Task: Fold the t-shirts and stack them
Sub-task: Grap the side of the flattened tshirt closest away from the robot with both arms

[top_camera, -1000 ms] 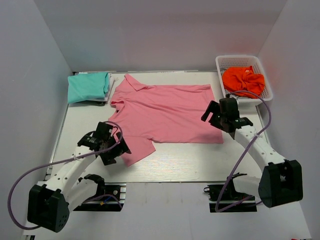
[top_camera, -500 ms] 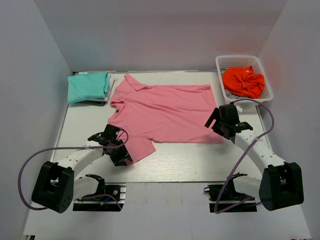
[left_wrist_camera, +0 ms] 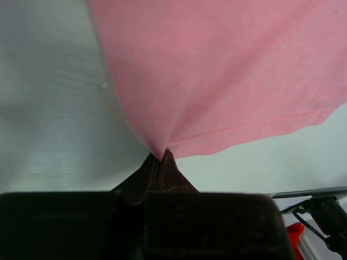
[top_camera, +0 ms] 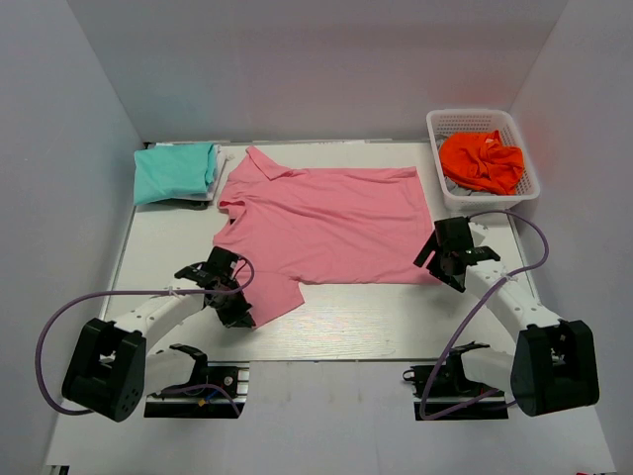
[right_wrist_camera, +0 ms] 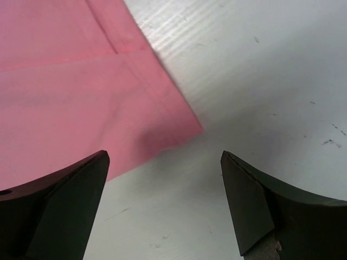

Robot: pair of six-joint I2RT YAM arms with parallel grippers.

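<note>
Top external view, near edge first: the left gripper (top_camera: 233,305) sits low on the table (top_camera: 346,327) at the near-left sleeve (top_camera: 267,289) of the pink t-shirt (top_camera: 326,223). Left wrist view confirms the jaws are clamped on the sleeve's edge. The cloth puckers to a point where it enters the fingers (left_wrist_camera: 173,181).

The right gripper (top_camera: 450,262) stands at the shirt's near-right hem corner (right_wrist_camera: 181,127). Right wrist view shows its jaws spread wide, one to each side of that corner. No grip is made there.

The pink t-shirt lies spread flat across the middle of the table, collar toward the far left and hem toward the right. It is not folded.

Beyond it, in the far-left corner, the teal t-shirt (top_camera: 175,171) lies folded, just beside the pink collar. At the far right a white basket (top_camera: 435,124) holds an orange cloth (top_camera: 482,160), apart from the work.

Assessment: the step in hand appears to be the first fold of the pink t-shirt, at the grasping stage. One side is secured and the other is pending.

The next move calls for the right jaws to descend and pinch the hem corner. Both arms should then lift together and carry the near edge toward the far edge evenly. An uneven lift would likely skew the fold.
</note>
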